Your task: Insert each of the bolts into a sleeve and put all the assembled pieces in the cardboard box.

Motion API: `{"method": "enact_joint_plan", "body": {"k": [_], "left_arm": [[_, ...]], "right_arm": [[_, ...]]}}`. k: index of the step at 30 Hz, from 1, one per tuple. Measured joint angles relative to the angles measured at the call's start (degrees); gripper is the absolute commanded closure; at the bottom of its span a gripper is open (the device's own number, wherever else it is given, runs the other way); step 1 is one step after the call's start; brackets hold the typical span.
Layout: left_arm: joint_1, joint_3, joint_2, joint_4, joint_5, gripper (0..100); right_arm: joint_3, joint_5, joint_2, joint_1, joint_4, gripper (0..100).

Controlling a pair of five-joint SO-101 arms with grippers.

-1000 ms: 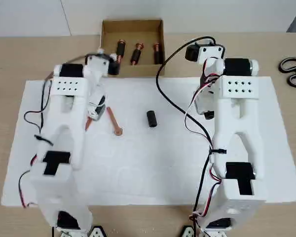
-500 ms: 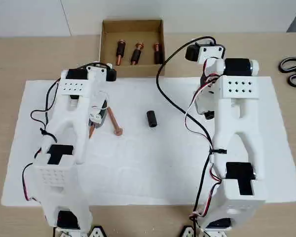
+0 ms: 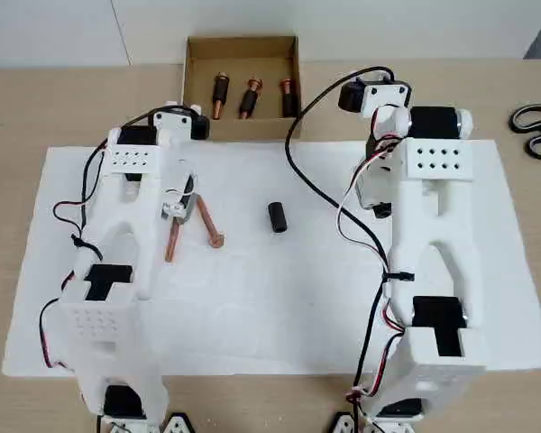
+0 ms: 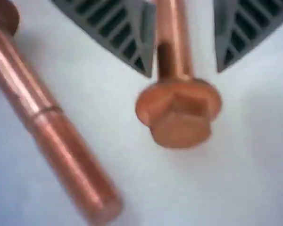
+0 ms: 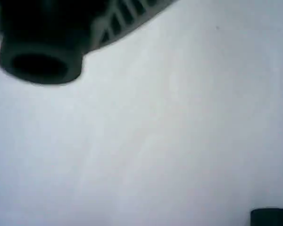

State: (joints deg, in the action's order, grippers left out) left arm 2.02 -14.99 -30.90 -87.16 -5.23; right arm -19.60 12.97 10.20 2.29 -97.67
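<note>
My left gripper is open over the white mat, its fingers straddling the shaft of a copper bolt; one finger touches the shaft, the other stands a little off it. That bolt points toward the table's front. A second copper bolt lies just beside it, also seen as the long shaft. A loose black sleeve lies mid-mat. My right gripper is shut on another black sleeve, held just above the mat. The cardboard box at the back holds three assembled pieces.
The white mat covers the table's middle. Scissors lie at the far right on the bare wood. A black cable loops from the right arm toward the box. The loose sleeve's edge shows in the right wrist view.
My left arm has drawn back from the box and settled over the bolt nearest it, and that bolt now lies straighter and more exposed. The right arm has not moved.
</note>
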Motion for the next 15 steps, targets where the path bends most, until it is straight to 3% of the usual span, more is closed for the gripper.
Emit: {"method": "enact_joint_plan", "body": {"k": [8, 12, 15], "left_arm": [[0.09, -1.05, -5.71, 1.49, 0.00, 92], [0.00, -1.05, -5.80, 1.67, 0.09, 99], [-0.09, -3.16, -6.51, 0.62, 0.35, 99]], "right_arm": [[0.00, 0.00, 0.00, 0.00, 0.00, 99.5], [0.00, 0.00, 0.00, 0.00, 0.00, 99.5], [0.00, 0.00, 0.00, 0.00, 0.00, 99.5]]}}
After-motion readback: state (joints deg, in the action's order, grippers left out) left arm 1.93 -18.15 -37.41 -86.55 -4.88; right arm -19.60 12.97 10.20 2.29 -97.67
